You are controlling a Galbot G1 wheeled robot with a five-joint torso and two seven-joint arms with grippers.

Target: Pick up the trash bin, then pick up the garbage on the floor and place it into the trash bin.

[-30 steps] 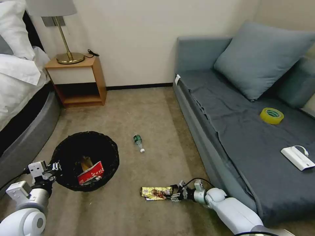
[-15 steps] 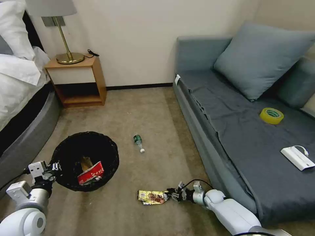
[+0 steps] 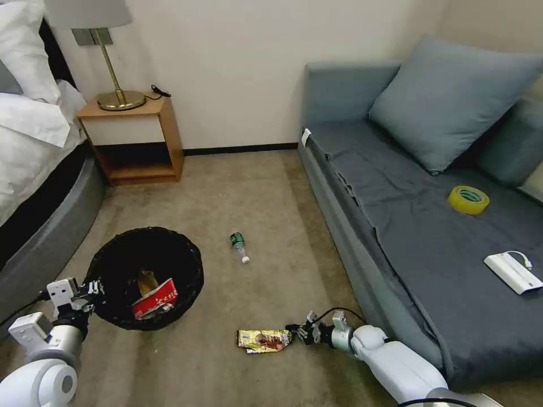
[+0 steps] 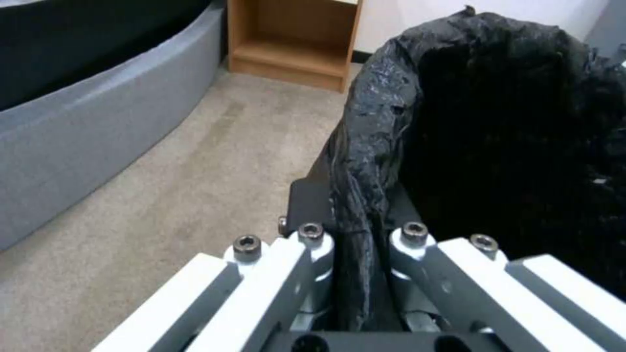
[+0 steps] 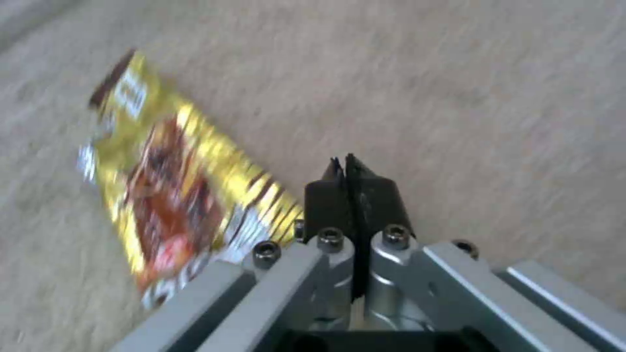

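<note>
Right wrist view: crinkled gold wrapper [image 5: 176, 181] lies on nubby carpet [image 5: 457, 98].

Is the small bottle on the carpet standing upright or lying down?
Lying down. The bottle rests on its side on the carpet between the trash bin and the sofa, white cap pointing toward the robot.

A bedroom, perhaps a hotel room. A bed [image 3: 34, 169] with white linen and a grey curved base stands at the left, beside a small wooden nightstand [image 3: 136, 141] carrying a brass lamp [image 3: 113, 68]. A grey-blue daybed [image 3: 430, 226] with matching cushions [image 3: 452, 96] lines the right wall. Beige carpet [image 3: 271, 192] covers the floor, under plain cream walls [image 3: 237, 56].
</note>
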